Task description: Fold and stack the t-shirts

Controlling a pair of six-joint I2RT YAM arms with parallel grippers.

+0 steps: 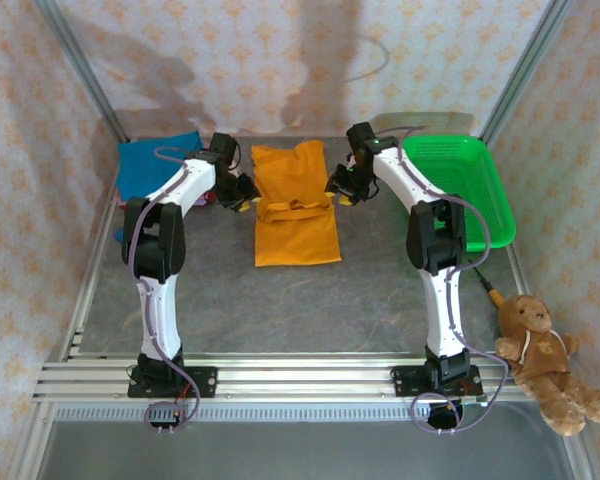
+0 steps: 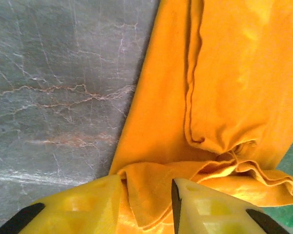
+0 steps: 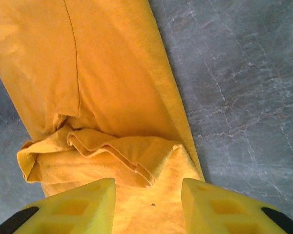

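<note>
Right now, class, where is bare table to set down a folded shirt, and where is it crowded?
Free: the grey table strip between the orange t-shirt and the arm bases. Crowded: the back, where left gripper and right gripper flank that shirt, between blue t-shirt and green basket.

Right gripper (image 3: 149,197) jaws parted over orange shirt (image 3: 112,97), bunched just ahead; grey table (image 3: 244,97) to its right.

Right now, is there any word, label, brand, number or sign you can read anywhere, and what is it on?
None: no readable text on the orange shirt, blue shirt, basket or teddy; the wallpaper carries a flower-like pattern, no letters.
</note>
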